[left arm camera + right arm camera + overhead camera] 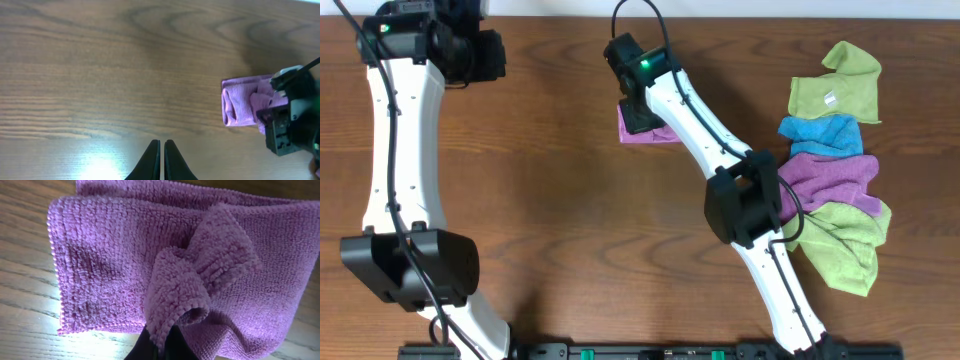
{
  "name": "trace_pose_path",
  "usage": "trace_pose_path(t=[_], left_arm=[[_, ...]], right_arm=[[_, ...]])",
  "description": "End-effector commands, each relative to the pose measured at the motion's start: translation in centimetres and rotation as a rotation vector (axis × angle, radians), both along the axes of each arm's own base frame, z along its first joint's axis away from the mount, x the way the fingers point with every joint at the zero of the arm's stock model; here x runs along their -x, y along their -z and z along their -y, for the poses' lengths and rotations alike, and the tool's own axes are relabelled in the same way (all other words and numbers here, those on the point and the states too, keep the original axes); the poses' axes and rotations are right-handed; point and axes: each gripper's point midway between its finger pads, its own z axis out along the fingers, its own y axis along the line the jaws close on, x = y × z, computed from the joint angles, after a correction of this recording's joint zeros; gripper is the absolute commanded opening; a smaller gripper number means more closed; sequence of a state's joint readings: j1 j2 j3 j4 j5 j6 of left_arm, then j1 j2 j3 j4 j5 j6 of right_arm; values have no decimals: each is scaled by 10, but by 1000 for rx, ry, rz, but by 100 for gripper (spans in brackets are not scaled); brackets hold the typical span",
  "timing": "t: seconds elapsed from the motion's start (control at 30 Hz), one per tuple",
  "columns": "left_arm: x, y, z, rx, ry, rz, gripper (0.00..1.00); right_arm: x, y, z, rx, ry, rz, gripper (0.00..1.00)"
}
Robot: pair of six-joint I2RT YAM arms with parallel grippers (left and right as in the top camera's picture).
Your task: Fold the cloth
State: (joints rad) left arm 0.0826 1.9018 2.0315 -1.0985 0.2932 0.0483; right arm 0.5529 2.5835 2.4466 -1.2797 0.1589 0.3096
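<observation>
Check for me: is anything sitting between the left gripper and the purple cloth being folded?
Nothing visible does. In the left wrist view only bare table lies between the left gripper and the cloth. The right gripper sits at the cloth's far side, pinching a raised fold, not in the left's path.

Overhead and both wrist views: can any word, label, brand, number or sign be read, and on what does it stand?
No text can be read in any view.
White tag on the lime-green cloth: too small to read.
Purple cloth pinched in the right gripper: no print or label shows.
</observation>
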Motion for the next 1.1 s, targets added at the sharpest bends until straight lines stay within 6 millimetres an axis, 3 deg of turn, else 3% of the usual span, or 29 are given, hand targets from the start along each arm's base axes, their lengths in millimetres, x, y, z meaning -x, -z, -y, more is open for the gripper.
trace_pose_path(t=[0.0,0.23,0.5,0.53,0.63,0.67,0.7,0.73,0.77,0.8,0.83,0.87,0.93,0.97,1.0,1.07], left_arm=[[5,19,1,23,-5,-52,6],[12,51,11,78,19,-114,6],[12,54,11,79,18,-117,6],[12,54,11,78,19,-115,6],[10,53,11,72,28,-107,9],[9,53,10,69,29,-102,9],[8,53,10,67,30,-97,10],[6,54,10,66,30,-91,11],[5,55,10,65,30,-85,13],[3,58,10,65,30,-81,15],[2,62,10,67,31,-78,17],[1,68,12,74,35,-77,21],[0,80,18,108,47,-76,39],[-1,88,29,153,69,-71,44],[-1,94,38,192,92,-64,48],[-4,109,59,263,140,-43,66]], right_arm=[[1,0,-5,-10,-18,2,1],[-8,-6,-11,-39,3,40,1],[-19,-9,-33,-150,0,76,1],[-16,-9,-43,-202,-14,55,8],[6,-13,-77,-368,-72,-49,74],[14,-16,-88,-422,-91,-84,91],[18,-20,-95,-458,-103,-102,99],[19,-27,-98,-484,-111,-104,99],[14,-39,-97,-498,-111,-82,99],[8,-49,-93,-506,-125,-54,85],[-3,-69,-86,-510,-150,5,21],[-16,-88,-72,-491,-131,67,1],[-36,-123,-38,-419,-67,187,1],[-46,-148,-11,-356,-18,267,1],[-51,-166,9,-304,20,323,1],[-58,-196,57,-180,111,420,1]])
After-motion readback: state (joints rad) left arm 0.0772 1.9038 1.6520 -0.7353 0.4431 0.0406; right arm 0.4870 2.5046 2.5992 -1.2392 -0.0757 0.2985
